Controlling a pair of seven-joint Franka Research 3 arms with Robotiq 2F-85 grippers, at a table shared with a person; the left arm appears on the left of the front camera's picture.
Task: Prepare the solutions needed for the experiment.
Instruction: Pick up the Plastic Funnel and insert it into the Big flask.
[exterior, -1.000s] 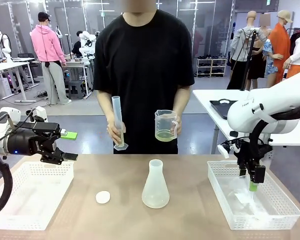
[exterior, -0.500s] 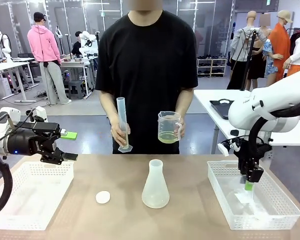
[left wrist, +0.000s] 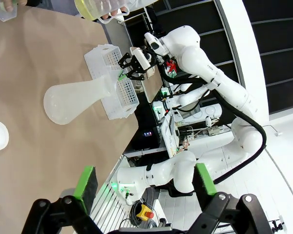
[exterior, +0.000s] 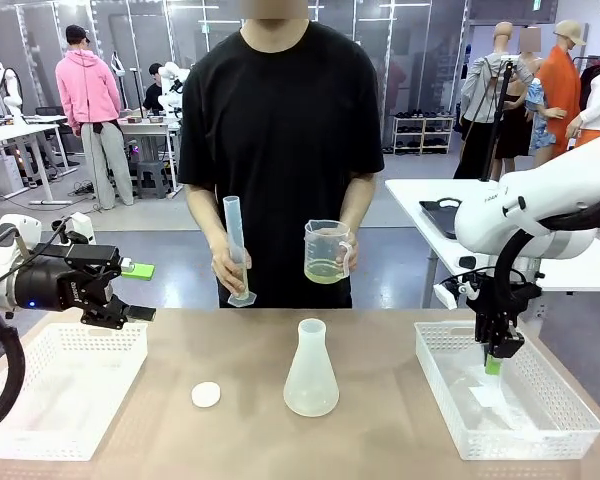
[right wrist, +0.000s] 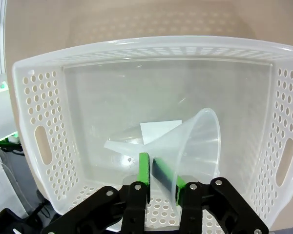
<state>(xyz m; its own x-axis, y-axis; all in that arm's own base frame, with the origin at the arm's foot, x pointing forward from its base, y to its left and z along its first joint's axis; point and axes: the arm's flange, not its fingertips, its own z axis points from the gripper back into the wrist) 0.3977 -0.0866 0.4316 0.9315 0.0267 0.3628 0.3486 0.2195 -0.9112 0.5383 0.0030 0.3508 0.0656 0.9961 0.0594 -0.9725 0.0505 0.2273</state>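
The right pincer [right wrist: 151, 168] is clamped on a clear plastic funnel [right wrist: 200, 146] laid sideways in a white perforated basket [right wrist: 39, 97]; the grip is resolved in the wrist view, and in the front view the fingers show above the near basket wall. The left pincer [left wrist: 145, 181] is spread wide, nothing held. A frosted conical flask [exterior: 311, 370] is stood upright mid-desk [exterior: 380, 440], neck up. The pale yellow-green solution [exterior: 327, 270] is held above the desk in the person's clear measuring jug [exterior: 327, 240].

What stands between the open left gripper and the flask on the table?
Nothing visible does. The left gripper hovers above the left basket; bare table lies between it and the flask. A flat white cap lies on the table nearer the robot.
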